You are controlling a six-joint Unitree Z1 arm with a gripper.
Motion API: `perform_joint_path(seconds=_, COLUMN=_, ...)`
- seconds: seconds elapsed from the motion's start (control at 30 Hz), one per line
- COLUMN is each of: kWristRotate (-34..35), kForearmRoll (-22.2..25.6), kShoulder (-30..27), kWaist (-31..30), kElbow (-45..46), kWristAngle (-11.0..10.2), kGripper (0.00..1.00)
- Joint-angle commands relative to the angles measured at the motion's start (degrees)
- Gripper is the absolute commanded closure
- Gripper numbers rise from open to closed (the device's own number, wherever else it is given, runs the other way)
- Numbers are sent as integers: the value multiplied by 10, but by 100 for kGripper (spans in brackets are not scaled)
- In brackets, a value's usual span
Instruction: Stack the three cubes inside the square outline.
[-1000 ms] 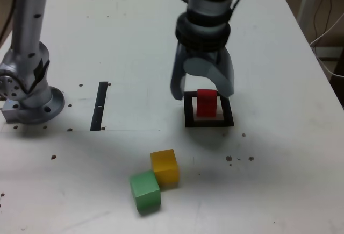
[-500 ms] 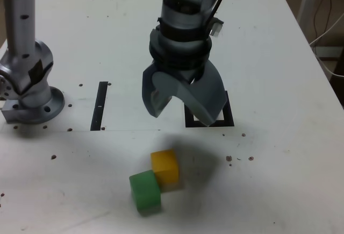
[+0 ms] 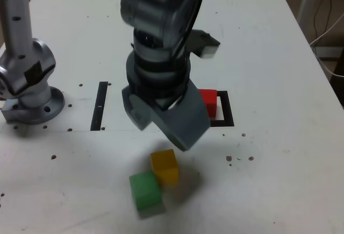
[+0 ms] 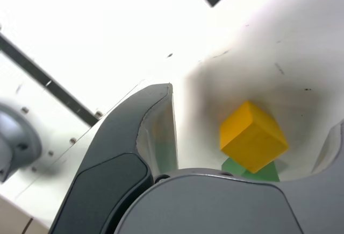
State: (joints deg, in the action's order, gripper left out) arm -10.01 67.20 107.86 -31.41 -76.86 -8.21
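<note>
The red cube [image 3: 208,101] now sits alone inside the square outline [image 3: 228,117] at mid-bench, while the tool [image 3: 171,129], spread wide and empty, has swung toward the bench's near edge over the yellow cube [image 4: 252,136], seemingly the next pick, which touches the green cube [image 3: 145,191].

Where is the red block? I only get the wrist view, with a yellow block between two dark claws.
Observer: The red block sits inside the black square frame, partly hidden behind the gripper in the exterior view.
Operator: Is there more green than the sliver I see?
Observer: Yes, a whole green block touches the yellow block on the table.
Operator: Anything else out there?
Observer: A thin black strip lies toward the exterior view's left.
</note>
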Motion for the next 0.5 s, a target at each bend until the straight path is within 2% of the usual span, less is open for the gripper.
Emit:
perform_joint_path(seconds=0.0, kWristRotate=-3, kForearmRoll=-15, kShoulder=6, kWaist=-6, kElbow=10, kWristAngle=-3, kGripper=1)
perform_joint_path(seconds=0.17, kWristRotate=-5, kForearmRoll=-42, kShoulder=24, kWaist=-12, kElbow=22, kWristAngle=-7, kGripper=1)
perform_joint_path(seconds=0.47, kWristRotate=-4, kForearmRoll=-63, kShoulder=49, kWaist=-28, kElbow=22, kWristAngle=-6, kGripper=3)
